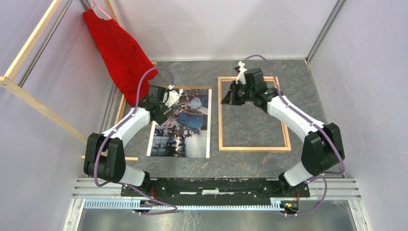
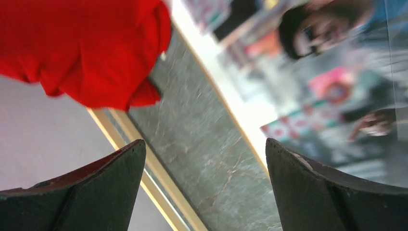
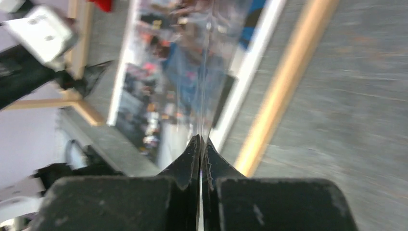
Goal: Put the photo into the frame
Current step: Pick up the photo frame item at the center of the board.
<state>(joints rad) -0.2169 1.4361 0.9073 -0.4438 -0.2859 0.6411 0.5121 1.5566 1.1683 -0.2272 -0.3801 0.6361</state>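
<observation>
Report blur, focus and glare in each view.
Top external: sharp and evenly lit, the photo and the frame crisp. Left wrist: print out of focus, red cloth soft. Right wrist: table and wood streaked with blur, pale glare rising from the shut right gripper.

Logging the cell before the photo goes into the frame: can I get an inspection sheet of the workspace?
Surface: grey marbled table, flat.
Job's things: photo face up on brown backing board, left; frame empty, lying flat, right, apart from photo.
Clutter: red cloth hanging rear left.
Grippers: left gripper open, empty, by photo's far-left corner; right gripper shut over frame; any grip unclear.
Cables: purple cable looped along each arm.
Surroundings: wooden rack bars left; pale walls.
</observation>
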